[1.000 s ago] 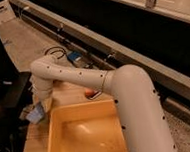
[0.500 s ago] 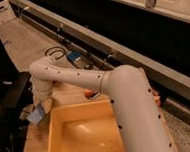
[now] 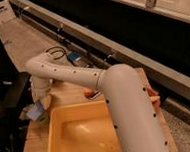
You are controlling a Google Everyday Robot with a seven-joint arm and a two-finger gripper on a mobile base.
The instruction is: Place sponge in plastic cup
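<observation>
My gripper (image 3: 41, 103) hangs at the left end of the white arm, over the left edge of the wooden table (image 3: 70, 92). The blue sponge (image 3: 37, 111) sits tilted right at its tips, and the gripper is opening. A pale rounded shape (image 3: 25, 114) touches the sponge on its left; I cannot tell whether this is the plastic cup.
A large yellow tub (image 3: 84, 136) fills the near part of the table, just right of the gripper. An orange bowl (image 3: 91, 93) peeks out behind the arm. A cable and a blue item (image 3: 77, 57) lie beyond the table, near a long rail.
The arm's thick near link has shifted slightly left. The gripper and the sponge stay in almost the same place.
</observation>
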